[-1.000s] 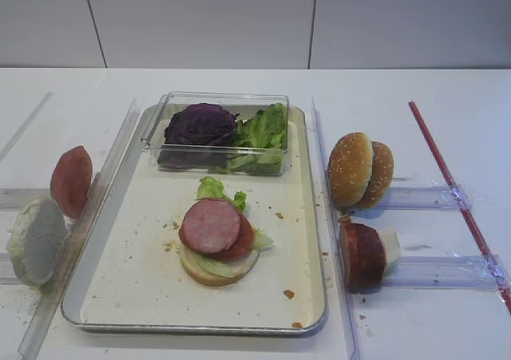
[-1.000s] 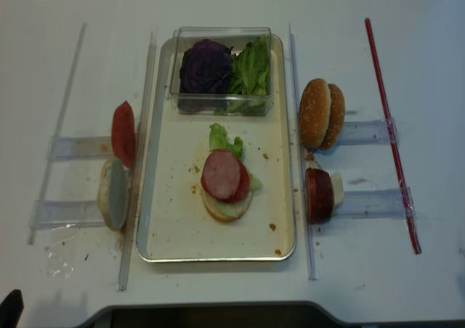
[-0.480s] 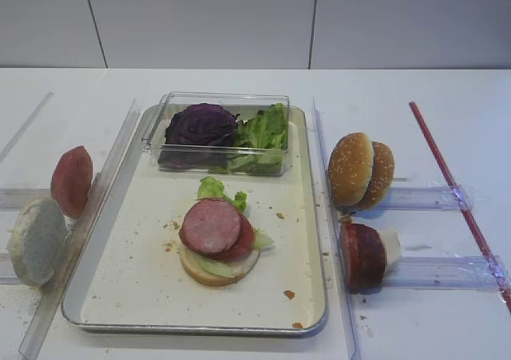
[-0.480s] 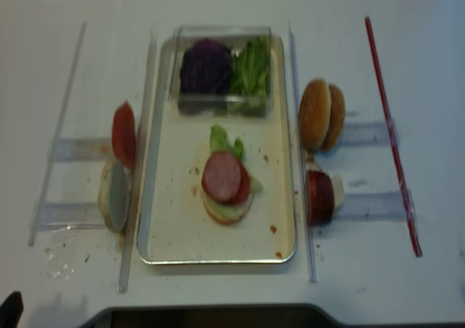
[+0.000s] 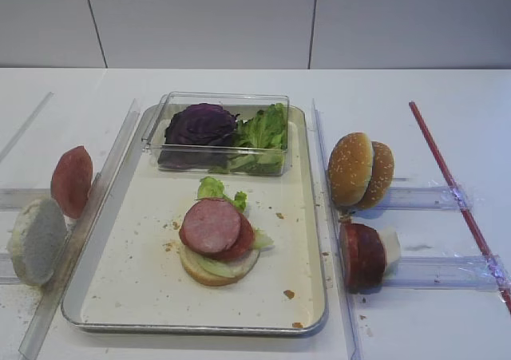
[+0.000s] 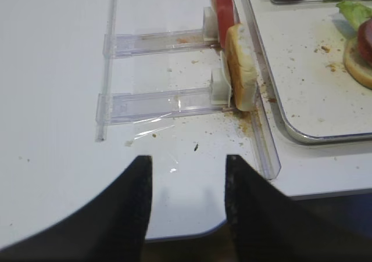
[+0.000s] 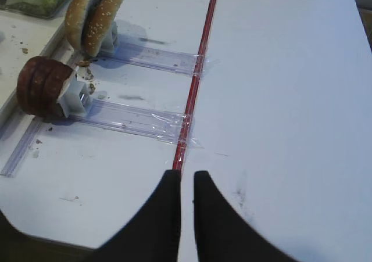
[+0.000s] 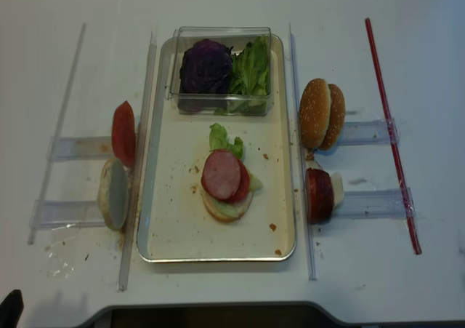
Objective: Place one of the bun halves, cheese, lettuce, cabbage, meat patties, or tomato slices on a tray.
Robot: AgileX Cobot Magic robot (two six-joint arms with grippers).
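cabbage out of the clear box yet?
No. The purple cabbage sits inside the clear box beside the lettuce, at the far end of the tray.

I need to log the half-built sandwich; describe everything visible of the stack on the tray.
The stack lies flat near the middle of the tray. At the bottom is a pale bun half, cut face up, with light-green lettuce on it, one leaf poking out behind. On top lies a red tomato slice, overlapped by a pink-faced meat patty. Crumbs lie around it. No gripper touches it.

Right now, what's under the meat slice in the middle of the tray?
Under the meat patty, a tomato slice peeks out right, then lettuce and a bun half on the tray. Anything else between the layers is hidden.
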